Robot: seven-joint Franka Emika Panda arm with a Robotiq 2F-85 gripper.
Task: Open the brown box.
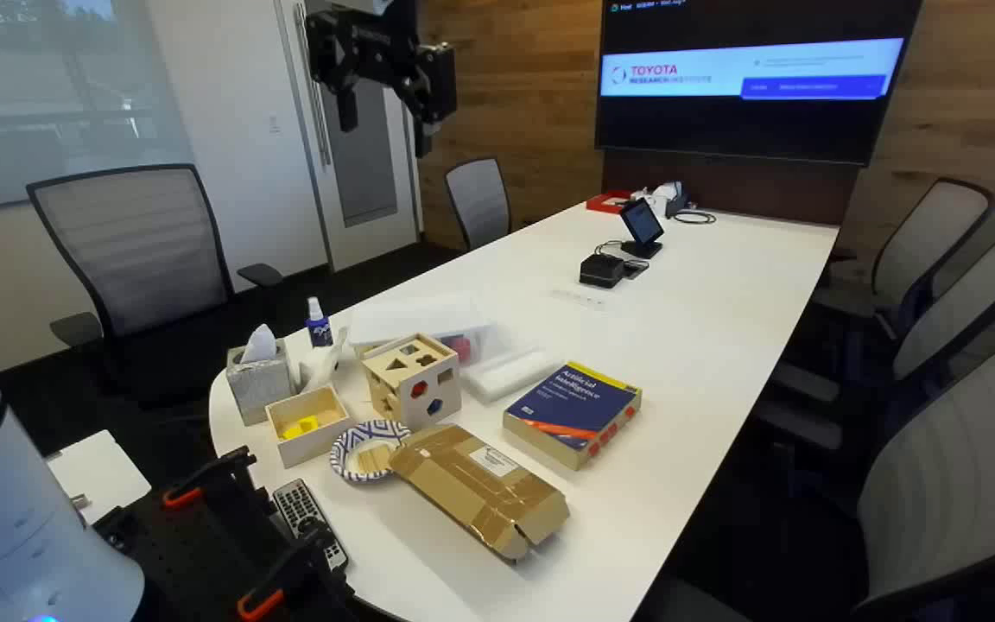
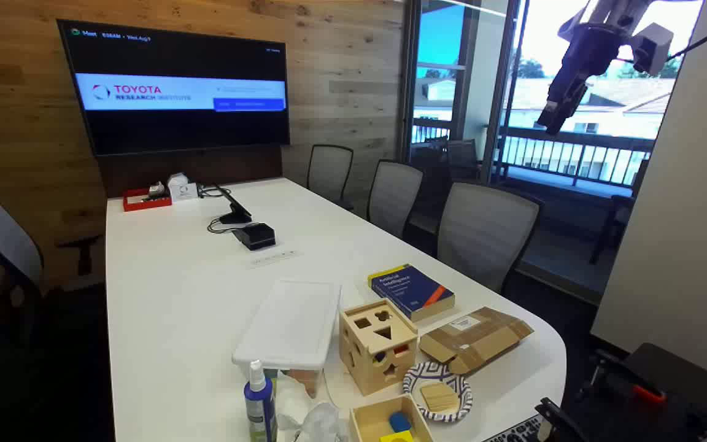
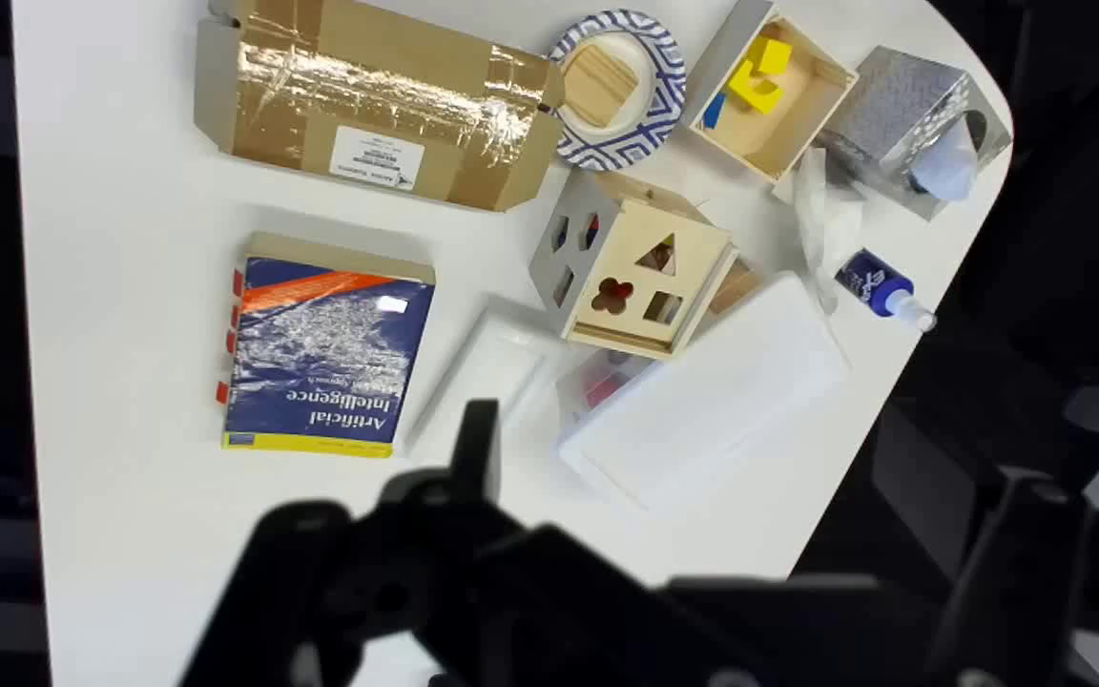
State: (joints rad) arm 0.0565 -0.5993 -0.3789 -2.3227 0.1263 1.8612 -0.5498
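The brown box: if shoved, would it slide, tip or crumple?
The brown box would probably slide rather than tip, being low and broad on the table. Its cardboard end, gaping at a corner, might bend if pressed. The shiny tape could be slippery.

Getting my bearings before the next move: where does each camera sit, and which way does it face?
In an exterior view: near the robot's end, facing along the long white table toward the black wall screen; white arm base and black tool show.
In an exterior view: same end, facing the screen, glass windows at right; wrist and tool show.
Wrist view: above the table, looking down, flat tan cardboard box upper left; tool fingers along the bottom.
Both exterior views share the screen, table, box and tool.
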